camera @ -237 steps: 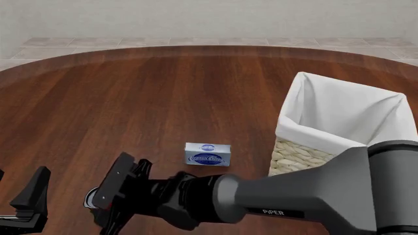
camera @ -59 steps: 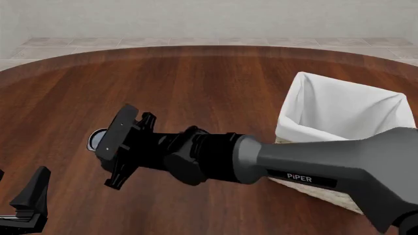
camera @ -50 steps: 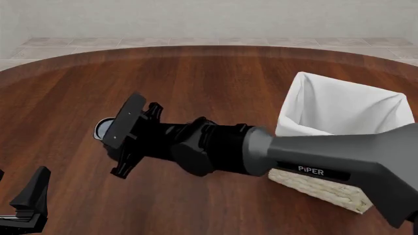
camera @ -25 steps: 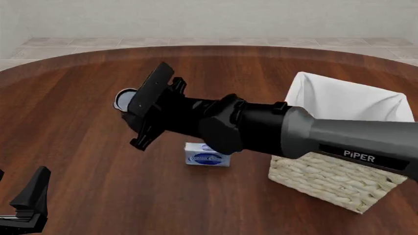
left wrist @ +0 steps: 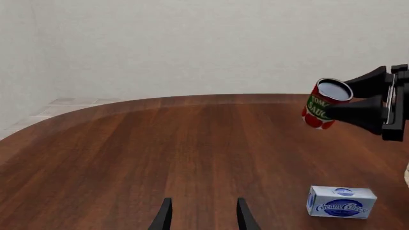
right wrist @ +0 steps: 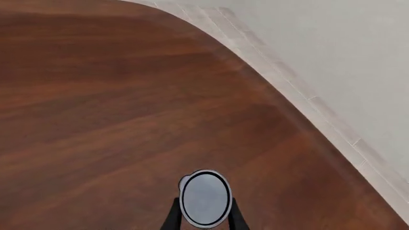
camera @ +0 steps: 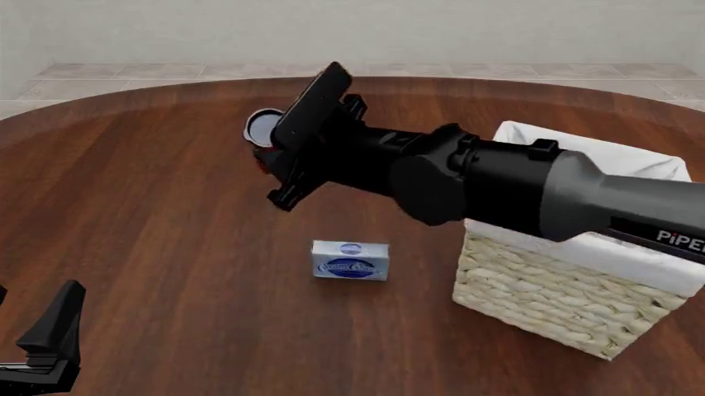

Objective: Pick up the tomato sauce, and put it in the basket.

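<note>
The tomato sauce can has a red label and a silvery top. My right gripper is shut on it and holds it high above the table, left of the basket. The can's red label shows in the left wrist view between the right gripper's fingers. The right wrist view shows the can's metal top between the two fingertips. The wicker basket with white lining stands at the right, partly hidden by my right arm. My left gripper is open and empty, low at the near left.
A blue-and-white rectangular box lies on the brown wooden table, left of the basket; it also shows in the left wrist view. The table's rounded far edge meets a tiled floor and pale wall.
My right gripper has lifted the can from the near left and carried it up, away and to the right, toward the basket. The box has come back into view. The left gripper has not moved.
</note>
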{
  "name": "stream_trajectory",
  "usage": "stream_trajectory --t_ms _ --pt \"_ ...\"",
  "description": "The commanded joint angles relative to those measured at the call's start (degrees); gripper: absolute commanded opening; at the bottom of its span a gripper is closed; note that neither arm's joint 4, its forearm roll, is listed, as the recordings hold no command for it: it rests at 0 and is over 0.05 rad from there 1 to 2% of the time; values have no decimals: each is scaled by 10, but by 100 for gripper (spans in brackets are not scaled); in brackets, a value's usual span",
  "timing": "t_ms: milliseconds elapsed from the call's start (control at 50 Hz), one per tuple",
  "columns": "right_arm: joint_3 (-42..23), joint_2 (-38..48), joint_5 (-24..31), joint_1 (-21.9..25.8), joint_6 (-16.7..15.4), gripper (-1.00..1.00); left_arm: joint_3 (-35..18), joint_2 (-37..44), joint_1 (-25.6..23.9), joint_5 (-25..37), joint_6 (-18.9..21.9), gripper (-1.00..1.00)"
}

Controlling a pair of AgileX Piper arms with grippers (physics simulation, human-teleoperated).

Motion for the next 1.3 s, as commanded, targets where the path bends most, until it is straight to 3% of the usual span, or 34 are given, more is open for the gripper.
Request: stream_trajectory --t_ms 20,760,1300 --pt "-6 -12 6 -38 5 -100 0 0 0 0 0 100" --pt "104 -122 -8 -168 14 -100 0 0 0 0 0 100" --pt "127 -161 3 -254 16 -100 0 0 0 0 0 100"
